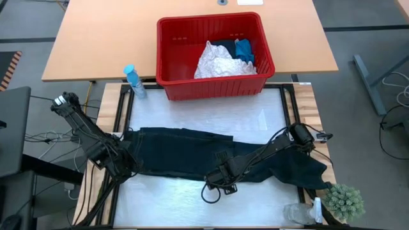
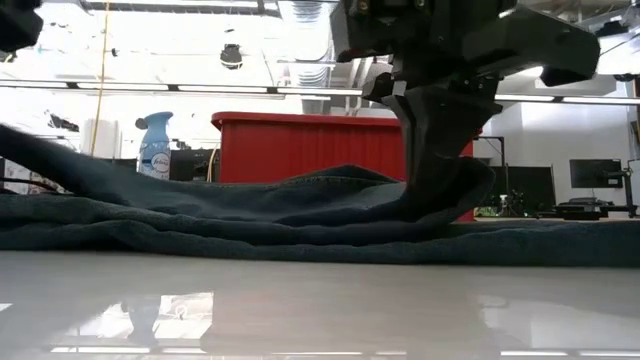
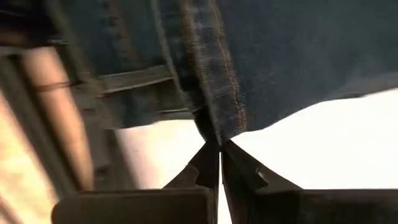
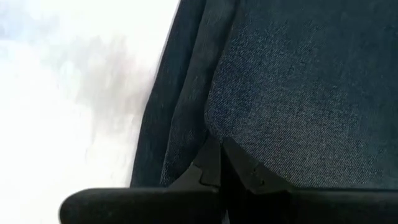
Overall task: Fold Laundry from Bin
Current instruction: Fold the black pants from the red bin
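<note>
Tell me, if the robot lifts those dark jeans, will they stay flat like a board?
Probably not. The jeans already lie in soft rumpled folds, so they would likely droop between the left gripper and the right gripper, both shut on the cloth. The thick stitched seam suggests heavy fabric, so they may sag a lot.

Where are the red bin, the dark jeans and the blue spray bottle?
red bin (image 1: pixel 167 61): high view, its left wall.
dark jeans (image 1: pixel 172 150): high view, middle of the spread legs.
blue spray bottle (image 1: pixel 135 83): high view, its body.
</note>
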{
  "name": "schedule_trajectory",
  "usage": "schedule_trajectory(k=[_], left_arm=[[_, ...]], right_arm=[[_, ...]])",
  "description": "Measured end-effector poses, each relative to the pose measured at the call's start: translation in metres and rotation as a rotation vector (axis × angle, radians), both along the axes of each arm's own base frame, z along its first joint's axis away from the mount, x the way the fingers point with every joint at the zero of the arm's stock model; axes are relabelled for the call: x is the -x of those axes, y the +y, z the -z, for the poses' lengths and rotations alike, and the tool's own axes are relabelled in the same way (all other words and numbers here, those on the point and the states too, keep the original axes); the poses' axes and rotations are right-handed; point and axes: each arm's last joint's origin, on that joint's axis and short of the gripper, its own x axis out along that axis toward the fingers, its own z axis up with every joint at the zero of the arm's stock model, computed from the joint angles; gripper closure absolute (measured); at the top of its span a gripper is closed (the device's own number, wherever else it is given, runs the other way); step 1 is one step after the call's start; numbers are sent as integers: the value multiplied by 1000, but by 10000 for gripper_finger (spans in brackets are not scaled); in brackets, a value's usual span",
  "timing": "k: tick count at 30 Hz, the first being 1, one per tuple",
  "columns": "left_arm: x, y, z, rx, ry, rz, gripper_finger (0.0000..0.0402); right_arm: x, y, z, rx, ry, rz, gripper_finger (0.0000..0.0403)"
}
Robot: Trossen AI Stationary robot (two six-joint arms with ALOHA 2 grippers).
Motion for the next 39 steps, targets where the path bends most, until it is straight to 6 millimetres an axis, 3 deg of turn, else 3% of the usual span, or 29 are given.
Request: schedule_trajectory(k=[11,18,26,32,39], left_arm=[[4,2,1,5,72,64,401],[3,2,1,-18,45,57,401],[-11,0,-1,-126,-214,-9,401],[-26,4,18,-235,-259,-69,392],[-43,13,47,-297,-212,-11,390]], right_arm=[[11,-4,-24,54,-43,0,381],[8,2,-20,-36,-41,-25,380],[9,4,-16,-81,-5,-77,346],[6,5,-16,-165,5,-140,330],[1,-11,-19,-338,59,-152,328]])
